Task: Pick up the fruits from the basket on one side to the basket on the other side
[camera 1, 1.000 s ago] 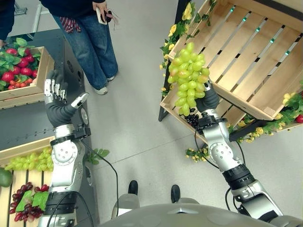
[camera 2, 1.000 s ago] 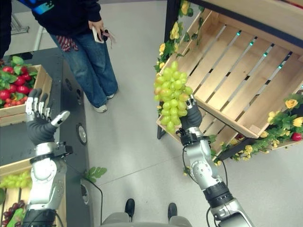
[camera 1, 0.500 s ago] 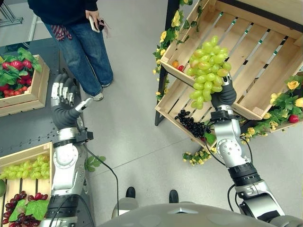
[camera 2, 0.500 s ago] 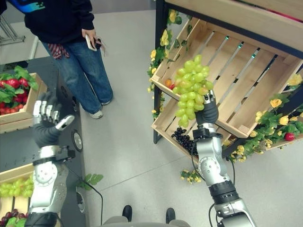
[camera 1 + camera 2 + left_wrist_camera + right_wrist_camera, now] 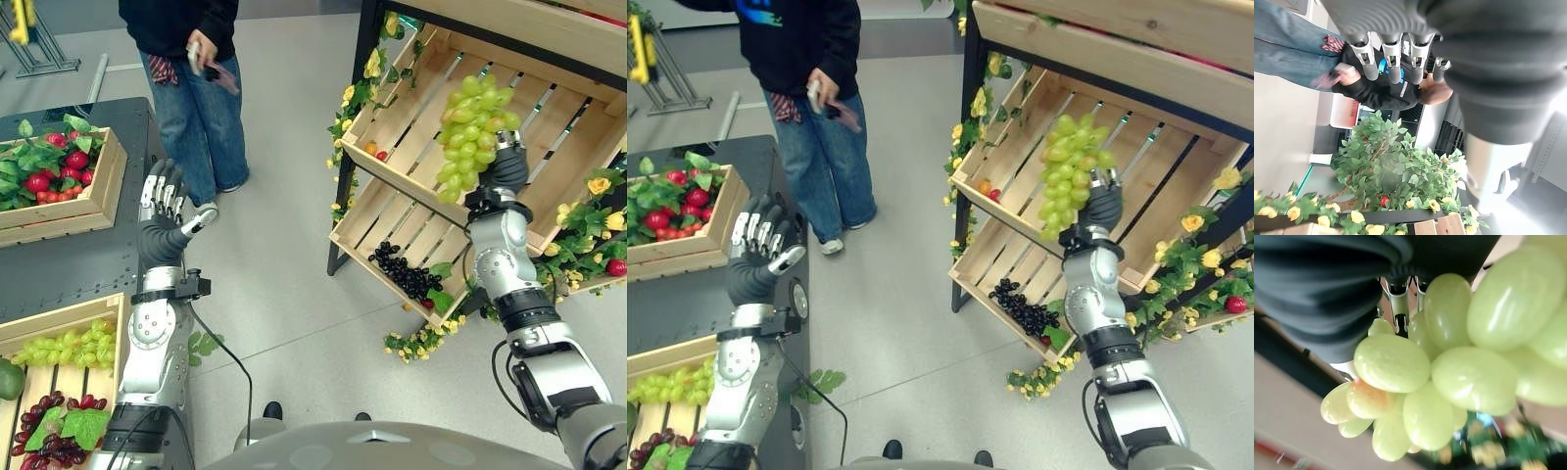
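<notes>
While the right hand [image 5: 506, 171] holds a bunch of green grapes [image 5: 470, 135] aloft, its fingers curled round the base of the cluster, the fruit hangs in front of the upper wooden crate [image 5: 549, 147] of the slanted display stand, above the slats rather than resting on them. Two small fruits, one orange and one red [image 5: 375, 152], sit in that crate's low corner. On the lower crate [image 5: 382, 220] lies a bunch of black grapes [image 5: 404, 274] beside a green leaf, and yellow artificial flowers [image 5: 600, 201] with foliage trim the stand's edges. The left hand [image 5: 162, 217] is raised over the edge of the dark counter [image 5: 69, 259], fingers straight and relaxed, holding nothing (its wrist view shows them loosely spread). On the counter a wooden crate [image 5: 93, 201] holds red fruit among green leaves, and a nearer crate [image 5: 59, 318] holds green grapes [image 5: 69, 345], dark red grapes [image 5: 49, 431] and a green fruit at its edge. A person in blue jeans [image 5: 201, 108] stands on the floor beyond, holding a phone.
</notes>
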You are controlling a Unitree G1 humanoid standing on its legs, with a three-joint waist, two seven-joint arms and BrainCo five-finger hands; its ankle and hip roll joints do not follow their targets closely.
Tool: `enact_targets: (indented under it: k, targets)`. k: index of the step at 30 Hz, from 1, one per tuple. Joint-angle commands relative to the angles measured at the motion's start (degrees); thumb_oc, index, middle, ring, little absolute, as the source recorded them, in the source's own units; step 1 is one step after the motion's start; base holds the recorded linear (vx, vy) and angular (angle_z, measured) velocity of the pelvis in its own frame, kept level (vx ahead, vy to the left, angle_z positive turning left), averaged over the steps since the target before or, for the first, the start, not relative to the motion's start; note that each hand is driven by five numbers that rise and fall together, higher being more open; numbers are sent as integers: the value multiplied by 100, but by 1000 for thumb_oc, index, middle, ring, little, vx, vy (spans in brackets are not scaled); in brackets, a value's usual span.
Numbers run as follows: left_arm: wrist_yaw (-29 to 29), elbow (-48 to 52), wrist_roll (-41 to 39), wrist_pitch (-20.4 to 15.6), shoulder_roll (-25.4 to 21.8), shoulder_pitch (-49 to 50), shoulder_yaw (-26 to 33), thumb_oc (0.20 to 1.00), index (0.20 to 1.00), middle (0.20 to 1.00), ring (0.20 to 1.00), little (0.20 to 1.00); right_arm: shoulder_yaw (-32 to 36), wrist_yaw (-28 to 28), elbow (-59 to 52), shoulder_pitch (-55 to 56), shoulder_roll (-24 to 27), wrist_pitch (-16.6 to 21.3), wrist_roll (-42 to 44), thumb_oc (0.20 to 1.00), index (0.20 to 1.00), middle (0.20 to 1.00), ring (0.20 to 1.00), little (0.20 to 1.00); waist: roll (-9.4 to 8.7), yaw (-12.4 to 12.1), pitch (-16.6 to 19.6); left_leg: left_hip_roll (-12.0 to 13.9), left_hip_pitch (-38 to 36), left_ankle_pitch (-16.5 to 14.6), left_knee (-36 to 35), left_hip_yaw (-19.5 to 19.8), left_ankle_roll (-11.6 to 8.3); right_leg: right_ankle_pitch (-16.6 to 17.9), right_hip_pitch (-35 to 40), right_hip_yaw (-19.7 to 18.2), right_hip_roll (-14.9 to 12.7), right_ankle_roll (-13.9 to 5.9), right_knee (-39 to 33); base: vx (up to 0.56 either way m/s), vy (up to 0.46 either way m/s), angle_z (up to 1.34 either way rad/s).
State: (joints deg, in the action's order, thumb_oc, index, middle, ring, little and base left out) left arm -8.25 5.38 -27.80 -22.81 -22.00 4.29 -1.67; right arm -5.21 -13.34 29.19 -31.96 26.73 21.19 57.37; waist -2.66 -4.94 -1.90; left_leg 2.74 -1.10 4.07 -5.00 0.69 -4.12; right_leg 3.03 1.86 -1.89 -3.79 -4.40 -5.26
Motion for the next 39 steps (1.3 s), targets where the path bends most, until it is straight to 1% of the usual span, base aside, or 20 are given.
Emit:
enact_targets:
  k: [1, 2, 5, 8, 10, 14, 17, 19, 20, 21, 22, 25, 26, 27, 29, 30, 39]
  targets:
    - [61, 171, 4, -224, -456, 34, -37, 1000, 1000, 1000, 1000, 1000, 142, -47, 276, -867, 425, 265, -315, 200, 200, 200, 200, 200, -294, -51, 354, -276, 102, -450, 77, 264, 244, -14, -98, 2, 104, -97, 26, 0, 0, 0]
    - [63, 198, -16, -235, -480, 42, -55, 1000, 1000, 1000, 1000, 1000, 51, -128, 546, -1023, 554, 168, -479, 200, 200, 200, 200, 200, -314, -58, 349, -273, 96, -454, 83, 264, 247, -1, -99, 2, 102, -100, 26, 0, 0, 0]
    - [68, 238, -11, -264, -499, 46, -74, 1000, 1000, 1000, 1000, 1000, -87, -128, 821, -1204, 662, 71, -577, 200, 200, 200, 200, 200, -327, -60, 325, -269, 90, -460, 91, 258, 248, 8, -94, -11, 102, -101, 26, 0, 0, 0]
    - [80, 295, -6, -285, -562, 53, -98, 1000, 1000, 1000, 1000, 1000, -331, -219, 1257, -1453, 872, -149, -1051, 200, 200, 200, 200, 200, -341, -58, 319, -268, 83, -471, 99, 241, 248, 19, -95, -28, 104, -101, 31, 0, 0, 0]
    - [83, 322, 14, -292, -600, 48, -102, 1000, 1000, 1000, 1000, 1000, -532, -338, 1539, -1639, 1033, -317, -1524, 200, 200, 200, 200, 200, -339, -48, 309, -267, 76, -476, 100, 229, 248, 27, -98, -48, 106, -104, 36, 0, 0, 0]
    - [86, 388, 22, -322, -668, 66, -103, 1000, 1000, 1000, 1000, 1000, -992, -391, 2103, -2084, 1320, -583, -2308, 200, 200, 200, 200, 200, -355, -36, 319, -269, 60, -484, 98, 213, 251, 38, -103, -76, 100, -116, 39, 0, 0, 0]
    - [82, 439, 52, -314, -695, 66, -116, 1000, 1000, 1000, 1000, 1000, -1432, -486, 2528, -2403, 1518, -884, -3209, 200, 200, 200, 200, 200, -369, -16, 322, -276, 55, -484, 99, 199, 250, 46, -103, -91, 98, -119, 44, 0, 0, 0]
    - [86, 463, 111, -311, -724, 70, -87, 1000, 1000, 1000, 1000, 1000, -1912, -536, 2580, -2587, 1706, -1134, -4319, 200, 200, 200, 200, 200, -375, 8, 327, -274, 54, -485, 98, 192, 248, 46, -107, -110, 96, -121, 48, 0, 0, 0]
    - [108, 488, 241, -302, -718, 72, -49, 1000, 1000, 1000, 1000, 1000, -2199, -528, 2454, -2638, 1934, -1280, -5163, 200, 200, 200, 200, 200, -371, 57, 345, -275, 38, -496, 96, 194, 250, 44, -110, -120, 95, -125, 57, 0, 0, 0]
    - [106, 490, 245, -302, -711, 73, -49, 1000, 1000, 1000, 1000, 1000, -2202, -529, 2450, -2640, 1935, -1284, -5168, 200, 200, 200, 200, 200, -365, 60, 344, -274, 37, -497, 97, 196, 250, 43, -109, -118, 97, -125, 58, 0, 0, 0]
    - [92, 496, 306, -330, -693, 68, -57, 1000, 1000, 1000, 1000, 1000, -2245, -631, 2444, -2661, 2058, -1333, -5475, 200, 200, 200, 200, 200, -363, 83, 353, -274, 35, -499, 94, 206, 253, 43, -108, -112, 91, -127, 61, 0, 0, 0]
    - [45, 490, 342, -354, -662, 59, -55, 1000, 1000, 1000, 1000, 1000, -2270, -707, 2475, -2678, 2106, -1395, -5731, 200, 200, 200, 200, 200, -353, 97, 363, -277, 39, -496, 89, 214, 253, 40, -104, -101, 85, -128, 58, 0, 0, 0]
    - [17, 477, 368, -354, -646, 41, -44, 1000, 1000, 1000, 1000, 1000, -2352, -709, 2460, -2703, 2118, -1446, -6004, 200, 200, 200, 200, 200, -351, 100, 359, -282, 43, -494, 86, 218, 255, 46, -108, -104, 83, -127, 57, 0, 0, 0]
    - [14, 481, 384, -359, -643, 42, -38, 1000, 1000, 1000, 1000, 1000, -2361, -733, 2500, -2700, 2137, -1426, -6061, 200, 200, 200, 200, 200, -351, 102, 359, -280, 46, -495, 86, 216, 255, 47, -110, -102, 80, -130, 56, 0, 0, 0]
    - [11, 470, 409, -363, -625, 46, -20, 1000, 1000, 1000, 1000, 1000, -2475, -707, 2537, -2737, 2162, -1524, -6417, 200, 200, 200, 200, 200, -340, 103, 353, -280, 48, -490, 85, 213, 254, 50, -112, -100, 78, -134, 55, 0, 0, 0]
    - [13, 454, 439, -354, -603, 12, 1, 1000, 1000, 1000, 1000, 1000, -2551, -679, 2515, -2759, 2190, -1528, -6652, 1000, 1000, 1000, 1000, 1000, -335, 109, 349, -281, 53, -490, 84, 207, 253, 55, -124, -107, 77, -137, 55, 0, 0, 0]
    - [-28, 422, 475, -352, -502, 9, -5, 1000, 1000, 1000, 1000, 1000, -2274, -734, 2315, -2677, 2111, -1531, -6524, 1000, 1000, 1000, 1000, 1000, -307, 133, 346, -278, 41, -498, 77, 213, 260, 53, -111, -128, 79, -133, 60, 0, 0, 0]
